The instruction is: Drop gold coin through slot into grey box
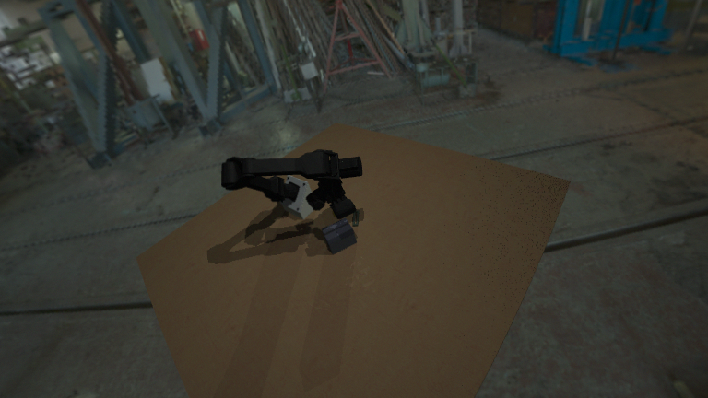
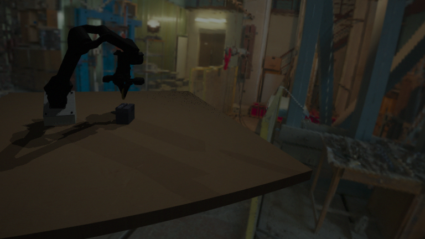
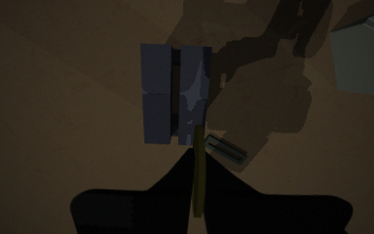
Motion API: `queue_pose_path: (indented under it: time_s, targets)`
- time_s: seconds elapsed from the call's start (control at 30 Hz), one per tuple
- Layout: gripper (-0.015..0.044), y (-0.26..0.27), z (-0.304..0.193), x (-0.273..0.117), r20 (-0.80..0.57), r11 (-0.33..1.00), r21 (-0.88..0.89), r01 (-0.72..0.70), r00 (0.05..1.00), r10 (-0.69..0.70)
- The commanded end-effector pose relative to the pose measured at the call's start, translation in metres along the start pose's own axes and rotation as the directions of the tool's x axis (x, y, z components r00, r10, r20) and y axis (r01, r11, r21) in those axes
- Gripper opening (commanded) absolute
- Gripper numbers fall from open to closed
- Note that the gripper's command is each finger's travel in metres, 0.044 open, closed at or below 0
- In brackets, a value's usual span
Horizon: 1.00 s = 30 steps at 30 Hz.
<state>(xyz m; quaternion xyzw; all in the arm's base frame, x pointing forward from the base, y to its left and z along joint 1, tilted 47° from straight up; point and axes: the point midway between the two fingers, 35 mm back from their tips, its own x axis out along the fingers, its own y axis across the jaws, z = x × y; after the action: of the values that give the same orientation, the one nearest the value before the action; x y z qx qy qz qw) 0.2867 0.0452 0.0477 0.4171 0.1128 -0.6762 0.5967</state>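
Above the grey box (image 3: 176, 94) on the table (image 2: 162, 161), the fingers are squeezed tight on the gold coin (image 3: 198, 171), held on its edge. Its tip is near the slot (image 3: 175, 93). Beside the box lies the green holder (image 3: 225, 150).

Industrial workshop or warehouse: steel lattice columns (image 1: 104, 76), leaning stacked bars (image 1: 292, 7), a red trestle (image 1: 347, 39), blue machinery (image 1: 605, 2) and a stained concrete floor (image 1: 600, 127) surround the brown worktop (image 1: 418, 278).
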Motion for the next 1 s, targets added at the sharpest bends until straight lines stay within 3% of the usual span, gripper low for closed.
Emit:
queue_pose_path:
  time_s: [0.0,0.4,0.97]
  targets:
    - [0.0,0.006,0.009,0.0,0.002,1.0,-0.001,-0.005,1.0,0.005]
    - [0.0,0.019,0.034,0.001,0.01,1.0,0.0,-0.007,1.0,0.007]
    - [0.0,0.018,0.033,0.001,0.008,1.0,0.002,-0.002,1.0,0.002]
